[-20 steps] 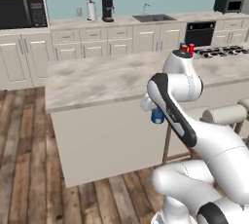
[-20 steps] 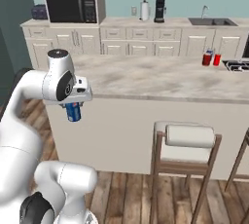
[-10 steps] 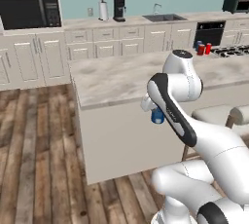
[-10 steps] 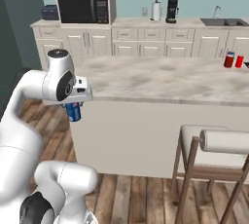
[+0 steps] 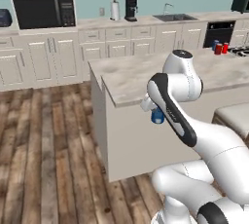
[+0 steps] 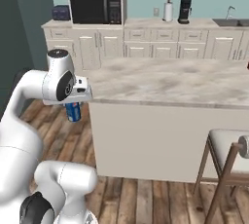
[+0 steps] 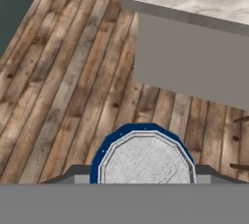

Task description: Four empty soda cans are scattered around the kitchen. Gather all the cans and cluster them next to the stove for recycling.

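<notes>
One blue can (image 6: 73,111) hangs upright in your gripper (image 6: 74,105), jaws clamped on its sides, its silver top filling the lower part of the hand view (image 7: 146,159). You carry it tucked in close to the arm, above the wooden floor (image 7: 63,86) and just off the corner of the island counter (image 5: 131,79), most likely so it rides steady and clear of the counter edge while the base travels. From the left base view the same can (image 5: 157,116) sits below the counter's rim, beside the island's grey side. Farther on, on the island to your right, two red cans (image 5: 221,48) and what looks like a blue one stand together near the stove (image 5: 239,50), which suggests the cluster is already forming there. Against the back wall you have the microwave (image 6: 95,9), a paper-towel roll (image 6: 168,11) and a coffee maker (image 6: 184,9).
</notes>
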Tool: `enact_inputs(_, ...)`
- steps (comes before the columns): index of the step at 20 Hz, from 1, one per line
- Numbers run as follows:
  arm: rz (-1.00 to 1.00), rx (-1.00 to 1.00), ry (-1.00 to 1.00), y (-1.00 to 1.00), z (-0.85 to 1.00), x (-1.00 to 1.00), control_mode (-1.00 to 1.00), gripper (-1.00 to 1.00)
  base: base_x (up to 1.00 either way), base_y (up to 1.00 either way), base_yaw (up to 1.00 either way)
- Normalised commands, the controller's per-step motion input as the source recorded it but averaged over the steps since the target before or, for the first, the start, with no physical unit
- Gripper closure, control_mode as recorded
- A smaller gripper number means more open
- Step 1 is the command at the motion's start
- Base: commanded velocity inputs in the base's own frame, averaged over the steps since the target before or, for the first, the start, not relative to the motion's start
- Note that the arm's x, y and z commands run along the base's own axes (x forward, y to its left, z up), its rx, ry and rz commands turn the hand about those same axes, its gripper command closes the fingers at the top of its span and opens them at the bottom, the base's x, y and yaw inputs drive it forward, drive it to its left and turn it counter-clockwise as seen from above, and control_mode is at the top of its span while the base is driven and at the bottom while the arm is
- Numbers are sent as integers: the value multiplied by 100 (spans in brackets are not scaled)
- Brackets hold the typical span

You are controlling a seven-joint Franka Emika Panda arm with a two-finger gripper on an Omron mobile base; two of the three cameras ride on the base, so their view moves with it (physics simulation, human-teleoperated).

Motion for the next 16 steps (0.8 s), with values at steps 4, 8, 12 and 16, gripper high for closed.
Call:
enact_inputs(4, 0, 0, 0, 0, 0, 0, 100, 100, 26, 66, 0)
enact_inputs(8, 0, 0, 0, 0, 0, 0, 100, 100, 28, 65, 0)
enact_inputs(12, 0, 0, 0, 0, 0, 0, 100, 100, 29, 65, 0)
enact_inputs(16, 0, 0, 0, 0, 0, 0, 100, 100, 31, 64, 0)
